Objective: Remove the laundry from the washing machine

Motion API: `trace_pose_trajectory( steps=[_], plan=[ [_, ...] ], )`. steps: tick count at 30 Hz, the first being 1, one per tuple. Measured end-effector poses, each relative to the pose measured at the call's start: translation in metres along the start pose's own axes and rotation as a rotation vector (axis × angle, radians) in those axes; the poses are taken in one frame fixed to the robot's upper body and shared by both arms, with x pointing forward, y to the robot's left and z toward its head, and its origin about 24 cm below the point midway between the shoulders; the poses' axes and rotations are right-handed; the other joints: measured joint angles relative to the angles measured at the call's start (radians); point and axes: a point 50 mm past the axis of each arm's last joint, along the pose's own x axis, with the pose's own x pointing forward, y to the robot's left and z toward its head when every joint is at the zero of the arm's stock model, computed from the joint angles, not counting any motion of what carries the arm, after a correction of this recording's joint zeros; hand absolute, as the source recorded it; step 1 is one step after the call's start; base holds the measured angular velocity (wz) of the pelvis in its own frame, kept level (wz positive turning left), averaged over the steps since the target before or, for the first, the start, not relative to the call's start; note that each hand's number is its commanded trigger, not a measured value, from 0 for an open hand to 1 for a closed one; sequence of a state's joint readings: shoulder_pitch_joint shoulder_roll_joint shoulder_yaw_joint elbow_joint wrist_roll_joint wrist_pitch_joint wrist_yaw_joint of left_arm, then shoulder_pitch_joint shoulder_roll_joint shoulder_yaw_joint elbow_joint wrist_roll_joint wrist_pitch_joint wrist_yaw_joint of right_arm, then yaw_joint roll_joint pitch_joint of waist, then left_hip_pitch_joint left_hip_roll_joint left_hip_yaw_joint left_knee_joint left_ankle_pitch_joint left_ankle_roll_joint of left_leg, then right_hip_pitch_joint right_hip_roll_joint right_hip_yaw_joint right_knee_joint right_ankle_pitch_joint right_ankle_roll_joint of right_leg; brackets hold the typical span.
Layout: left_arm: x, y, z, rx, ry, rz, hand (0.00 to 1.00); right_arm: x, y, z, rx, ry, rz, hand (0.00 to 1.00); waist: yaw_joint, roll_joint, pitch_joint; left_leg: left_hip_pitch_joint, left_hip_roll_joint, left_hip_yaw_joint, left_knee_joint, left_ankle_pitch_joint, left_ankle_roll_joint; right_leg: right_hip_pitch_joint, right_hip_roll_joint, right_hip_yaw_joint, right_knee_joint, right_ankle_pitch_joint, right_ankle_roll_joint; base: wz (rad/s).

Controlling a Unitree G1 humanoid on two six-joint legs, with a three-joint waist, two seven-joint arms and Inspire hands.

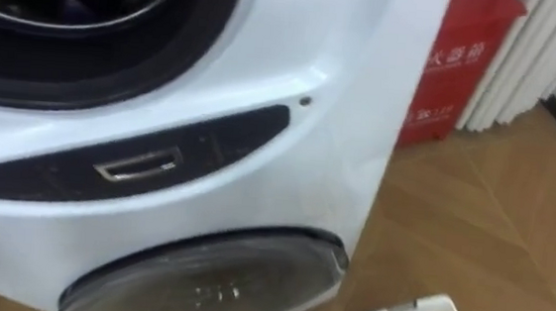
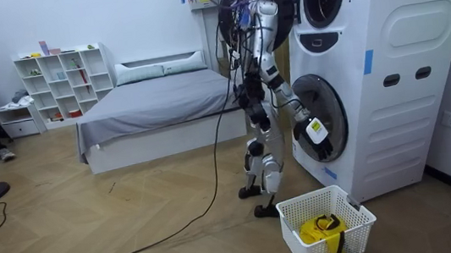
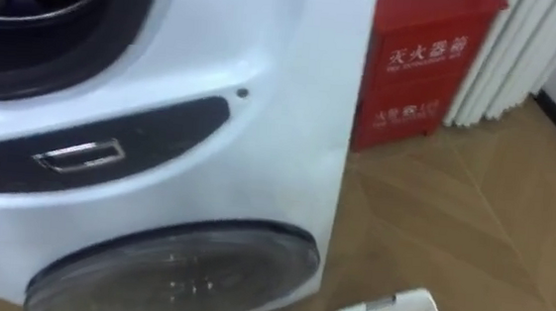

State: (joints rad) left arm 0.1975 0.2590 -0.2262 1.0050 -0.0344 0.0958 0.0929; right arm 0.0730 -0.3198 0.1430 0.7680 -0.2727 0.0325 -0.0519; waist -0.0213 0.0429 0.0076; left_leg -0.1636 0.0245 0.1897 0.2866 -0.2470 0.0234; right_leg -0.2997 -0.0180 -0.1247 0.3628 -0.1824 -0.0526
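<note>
The robot stands close in front of the stacked washing machine (image 2: 396, 124), facing it. Its right hand (image 2: 311, 129) hangs low before the machine's lower door (image 2: 322, 115). That hand is fully open and holds nothing.

The one garment to be seen is a yellow piece of clothing (image 2: 318, 228). It lies in the white laundry basket (image 2: 348, 232) on the floor in front of the machine, below the right hand and well apart from it.

The eye views look down the machine's front. They show the dark mouth of the upper drum (image 1: 71, 0), a black panel with a metal pull handle (image 1: 136, 165) beneath it, and the round lower door shut. What lies inside the drum cannot be told. A red cabinet (image 1: 459, 61) stands just beside the machine. The room view adds the upper door (image 2: 249, 0) swung open, and a bed (image 2: 155, 109) farther from the machine.
</note>
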Motion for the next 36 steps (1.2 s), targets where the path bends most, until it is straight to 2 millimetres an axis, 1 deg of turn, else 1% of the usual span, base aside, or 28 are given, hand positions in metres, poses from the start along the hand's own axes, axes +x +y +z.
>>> trace_pose_trajectory(
  steps=[1,2,3,5,7,9,11,12,13,14,15,17,18,20,21,22,25,27,28,30,31,32,34,36],
  plan=[
    [-0.001,0.000,-0.002,-0.003,0.002,-0.001,0.00,-0.001,0.002,-0.005,0.010,0.019,0.011,0.00,-0.002,-0.003,-0.0016,0.006,0.001,-0.009,0.000,0.000,0.000,0.018,0.000,-0.014,-0.013,0.000,0.000,0.59],
    [-0.001,0.000,-0.003,-0.007,0.003,-0.003,0.00,-0.003,0.006,-0.014,0.034,0.050,0.030,0.00,0.002,-0.007,-0.0015,0.022,0.004,-0.023,-0.002,0.000,0.000,0.056,0.001,-0.037,-0.039,0.000,0.000,0.52],
    [-0.001,0.000,-0.004,-0.009,0.003,-0.006,0.00,-0.005,0.008,-0.018,0.051,0.062,0.036,0.00,0.002,-0.009,-0.0016,0.030,0.005,-0.033,-0.003,0.000,0.000,0.074,0.001,-0.051,-0.053,0.001,0.001,0.66],
    [-0.001,0.001,-0.004,-0.025,0.004,-0.013,0.00,-0.009,0.014,-0.034,0.093,0.122,0.062,0.00,0.002,-0.012,-0.0018,0.056,0.015,-0.034,-0.006,0.000,0.000,0.151,0.003,-0.102,-0.110,0.007,0.006,0.68],
    [-0.001,0.003,-0.005,-0.031,-0.001,-0.005,0.00,-0.010,0.016,-0.042,0.117,0.162,0.071,0.00,0.006,-0.015,-0.0035,0.082,0.015,-0.034,-0.020,0.000,0.000,0.191,0.003,-0.126,-0.136,0.008,0.009,0.42],
    [-0.002,0.005,-0.008,-0.043,0.005,0.001,0.00,-0.010,0.016,-0.044,0.146,0.172,0.076,0.00,0.011,-0.014,-0.0042,0.104,0.015,-0.039,-0.034,0.000,0.000,0.219,0.004,-0.132,-0.153,0.008,0.012,0.18],
    [-0.002,0.005,-0.008,-0.046,0.005,0.000,0.00,-0.010,0.019,-0.049,0.187,0.195,0.089,0.00,0.020,-0.014,-0.0042,0.123,0.012,-0.059,-0.056,0.001,-0.002,0.236,0.003,-0.144,-0.160,0.008,0.014,0.09],
    [-0.002,0.005,-0.008,-0.053,0.004,0.000,0.00,-0.011,0.019,-0.051,0.201,0.208,0.090,0.00,0.021,-0.015,-0.0047,0.129,0.012,-0.060,-0.065,0.001,-0.003,0.240,0.003,-0.149,-0.161,0.008,0.014,0.16],
    [-0.002,0.008,-0.008,-0.065,0.005,0.007,0.00,-0.012,0.021,-0.058,0.226,0.238,0.093,0.00,0.025,-0.021,-0.0021,0.151,0.010,-0.064,-0.086,0.006,-0.009,0.255,0.003,-0.153,-0.164,0.007,0.016,0.19],
    [-0.002,0.009,-0.012,-0.064,0.015,0.014,0.00,-0.015,0.024,-0.066,0.249,0.276,0.097,0.00,0.026,-0.030,0.0008,0.174,0.004,-0.064,-0.100,0.008,-0.011,0.279,0.004,-0.155,-0.173,0.007,0.017,0.19],
    [-0.002,0.009,-0.016,-0.060,0.029,0.017,0.00,-0.018,0.027,-0.073,0.265,0.307,0.098,0.00,0.027,-0.035,0.0013,0.192,0.002,-0.065,-0.105,0.008,-0.011,0.298,0.004,-0.158,-0.180,0.005,0.019,0.12],
    [-0.003,0.009,-0.019,-0.037,0.042,0.018,0.00,-0.022,0.030,-0.080,0.283,0.338,0.100,0.00,0.026,-0.041,-0.0012,0.209,0.002,-0.067,-0.105,0.008,-0.011,0.318,0.002,-0.165,-0.180,0.005,0.020,0.10],
    [-0.003,0.009,-0.020,-0.022,0.044,0.019,0.00,-0.025,0.033,-0.085,0.290,0.359,0.106,0.00,0.026,-0.048,-0.0027,0.215,0.002,-0.067,-0.105,0.008,-0.011,0.325,0.002,-0.168,-0.180,0.005,0.020,0.12],
    [-0.003,0.009,-0.020,-0.008,0.044,0.020,0.00,-0.027,0.036,-0.089,0.299,0.388,0.109,0.00,0.026,-0.056,-0.0012,0.224,0.001,-0.069,-0.107,0.008,-0.010,0.335,0.000,-0.174,-0.181,0.006,0.020,0.09],
    [-0.003,0.008,-0.021,-0.015,0.048,0.020,0.00,-0.028,0.037,-0.092,0.314,0.402,0.105,0.00,0.026,-0.057,-0.0017,0.227,0.000,-0.071,-0.109,0.008,-0.010,0.340,0.000,-0.177,-0.181,0.006,0.021,0.08],
    [-0.003,0.008,-0.023,-0.024,0.057,0.020,0.00,-0.030,0.039,-0.094,0.348,0.421,0.089,0.00,0.026,-0.056,-0.0010,0.237,-0.001,-0.074,-0.109,0.008,-0.010,0.351,-0.001,-0.179,-0.184,0.007,0.022,0.06],
    [-0.003,0.008,-0.026,-0.002,0.072,0.025,0.00,-0.036,0.049,-0.101,0.430,0.469,0.084,0.00,0.027,-0.054,-0.0024,0.249,-0.001,-0.079,-0.111,0.008,-0.010,0.370,-0.004,-0.180,-0.194,0.009,0.027,0.07],
    [-0.003,0.006,-0.026,0.030,0.074,0.024,0.00,-0.036,0.054,-0.099,0.441,0.466,0.094,0.00,0.028,-0.049,-0.0027,0.248,-0.003,-0.079,-0.107,0.007,-0.010,0.370,-0.008,-0.180,-0.193,0.008,0.031,0.00],
    [-0.004,0.005,-0.028,0.036,0.082,0.020,0.00,-0.036,0.058,-0.096,0.449,0.458,0.103,0.00,0.029,-0.045,-0.0041,0.247,-0.005,-0.079,-0.103,0.006,-0.008,0.370,-0.010,-0.179,-0.191,0.006,0.034,0.00],
    [-0.004,0.001,-0.029,0.033,0.093,0.008,0.00,-0.035,0.063,-0.092,0.459,0.447,0.118,0.00,0.029,-0.037,-0.0019,0.249,-0.006,-0.078,-0.092,0.005,-0.006,0.369,-0.013,-0.177,-0.177,0.005,0.035,-0.02],
    [-0.004,-0.002,-0.029,0.029,0.093,-0.008,0.00,-0.035,0.065,-0.090,0.465,0.437,0.128,0.00,0.028,-0.030,0.0003,0.250,-0.008,-0.078,-0.085,0.004,-0.005,0.369,-0.017,-0.174,-0.166,0.003,0.037,0.00],
    [-0.004,-0.004,-0.028,0.028,0.091,-0.026,0.00,-0.034,0.064,-0.088,0.465,0.430,0.130,0.00,0.029,-0.027,0.0044,0.252,-0.014,-0.078,-0.081,-0.001,0.004,0.367,-0.019,-0.169,-0.155,-0.005,0.040,0.00],
    [-0.004,-0.006,-0.029,0.046,0.095,-0.041,0.00,-0.032,0.063,-0.086,0.466,0.419,0.140,0.00,0.031,-0.022,0.0059,0.258,-0.016,-0.078,-0.081,-0.005,0.008,0.367,-0.017,-0.155,-0.142,-0.017,0.043,-0.03],
    [-0.005,-0.006,-0.032,0.063,0.102,-0.046,0.00,-0.033,0.064,-0.086,0.470,0.417,0.151,0.00,0.030,-0.019,0.0043,0.267,-0.015,-0.077,-0.079,-0.005,0.008,0.368,-0.021,-0.153,-0.142,-0.020,0.043,-0.04]
  ],
)
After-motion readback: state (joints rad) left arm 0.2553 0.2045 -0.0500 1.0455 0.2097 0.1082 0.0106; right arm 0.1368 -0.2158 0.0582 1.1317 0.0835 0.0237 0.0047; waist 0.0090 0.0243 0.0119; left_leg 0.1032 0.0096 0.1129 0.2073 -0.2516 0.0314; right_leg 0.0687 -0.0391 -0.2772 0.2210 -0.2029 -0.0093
